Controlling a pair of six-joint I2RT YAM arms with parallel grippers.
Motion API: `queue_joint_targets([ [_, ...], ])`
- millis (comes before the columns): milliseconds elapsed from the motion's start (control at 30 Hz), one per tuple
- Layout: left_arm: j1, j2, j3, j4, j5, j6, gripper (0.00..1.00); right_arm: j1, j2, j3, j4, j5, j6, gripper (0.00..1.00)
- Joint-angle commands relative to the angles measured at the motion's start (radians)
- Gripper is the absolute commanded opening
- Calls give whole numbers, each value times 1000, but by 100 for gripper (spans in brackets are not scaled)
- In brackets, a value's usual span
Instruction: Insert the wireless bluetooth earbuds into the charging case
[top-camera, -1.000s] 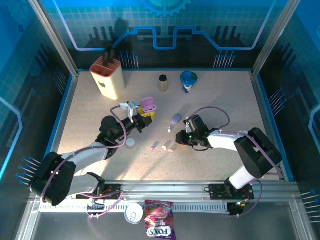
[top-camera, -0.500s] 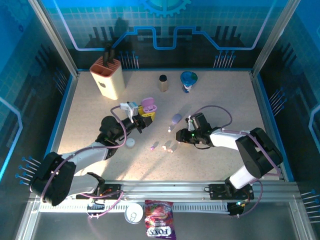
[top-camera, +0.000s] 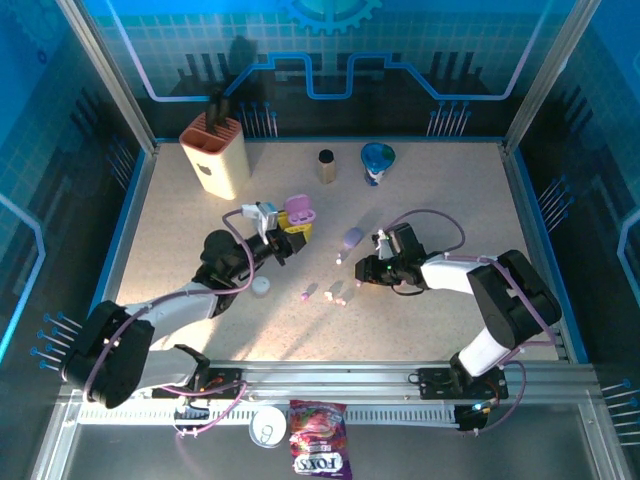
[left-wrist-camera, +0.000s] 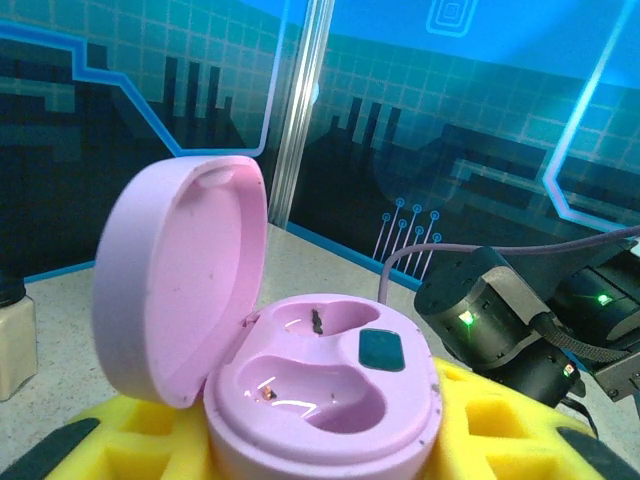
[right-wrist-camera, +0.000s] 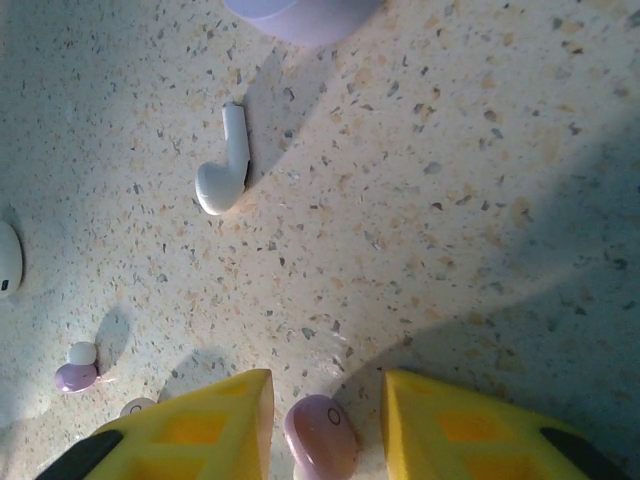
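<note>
Left gripper (top-camera: 288, 232): clamped on the charging case (left-wrist-camera: 325, 395). I see its yellow pads (left-wrist-camera: 120, 445) against the base on both sides. It sits left of centre in the top view.
Charging case: pink, with the lid (left-wrist-camera: 180, 270) swung up and open. Two wells face up, and there is a dark speck in the far one.
Right gripper (right-wrist-camera: 327, 385): jaws apart, low over the table (right-wrist-camera: 480, 200), right of centre in the top view. Its yellow fingers (right-wrist-camera: 190, 435) straddle the pink earbud (right-wrist-camera: 322, 438). I see a sliver of table on each side of the bud, so I log no grip.
Pink earbud: on the table, bottom centre of the right wrist frame.
White earbud (right-wrist-camera: 225, 165): lying flat in the upper left of that frame, just below the purple case (right-wrist-camera: 300, 12).
Purple-and-white earbud (right-wrist-camera: 75, 370): lower left of that frame, apart from the fingers.
White case (top-camera: 261, 286): on the table, just below the left gripper in the top view.
</note>
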Motion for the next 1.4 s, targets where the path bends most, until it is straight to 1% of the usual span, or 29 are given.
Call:
queue_joint_targets([
  [0, 5, 21, 40, 51, 34, -31, 28, 19, 24, -32, 20, -83, -12, 33],
  [200, 4, 24, 36, 63, 42, -54, 28, 27, 17, -46, 40, -101, -4, 33],
  [367, 4, 1, 22, 53, 16, -48, 28, 34, -1, -48, 27, -101, -4, 32],
  [567, 4, -13, 16, 35, 15, -41, 28, 43, -15, -47, 0, -88, -15, 31],
  [900, 4, -6, 15, 41, 26, -53, 28, 48, 22, -34, -6, -64, -5, 22],
  [1067, 4, -10, 11, 34, 20, -44, 28, 58, 12, -10, -80, 1, -4, 18],
  [1367, 4, 2, 11, 28, 18, -32, 28, 135, -83, 98, -325, 237, -28, 17],
])
